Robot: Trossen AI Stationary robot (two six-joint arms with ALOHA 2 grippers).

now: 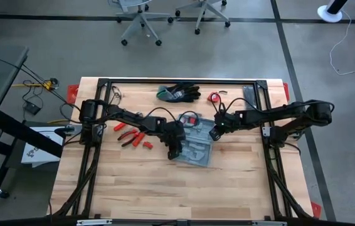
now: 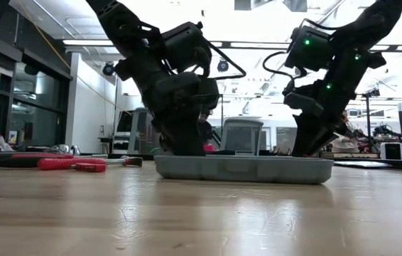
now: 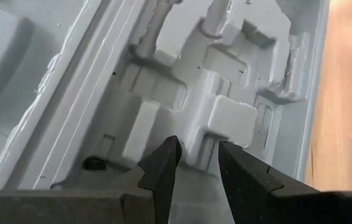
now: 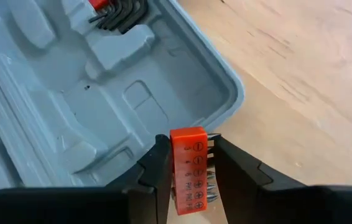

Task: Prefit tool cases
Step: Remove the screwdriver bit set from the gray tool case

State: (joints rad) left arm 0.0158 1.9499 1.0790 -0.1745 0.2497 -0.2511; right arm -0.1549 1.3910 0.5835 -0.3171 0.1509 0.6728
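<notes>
The grey-blue tool case point(image 1: 196, 150) lies open and flat in the middle of the table, its moulded recesses point(image 3: 226, 118) facing up. My left gripper point(image 3: 198, 158) stands open by a narrow gap over the recesses of the case's near-left part, with nothing between its fingers. The case wall point(image 2: 243, 169) hides its tips in the low view, so I cannot tell whether they touch the case. My right gripper point(image 4: 191, 155) is over the case's right part point(image 1: 215, 134), shut on an orange bit holder point(image 4: 188, 149). Black hex keys point(image 4: 123, 12) sit in a recess. My right gripper pinches the orange bit holder by its two narrow sides point(image 4: 175, 163) between its two fingers, coming steeply from above. The holder's end sticks out past the fingertips, and metal bits point(image 4: 208, 186) show beside it. Whether the holder touches the case point(image 4: 70, 93) below I cannot tell.
Red-handled pliers and cutters point(image 1: 130, 135) lie left of the case. Black-and-green gloves point(image 1: 179, 93) and a small red thing point(image 1: 214, 97) lie by the far edge, with a dark bar point(image 1: 251, 94) at the far right. Bare wood point(image 1: 165, 188) stretches toward the near edge.
</notes>
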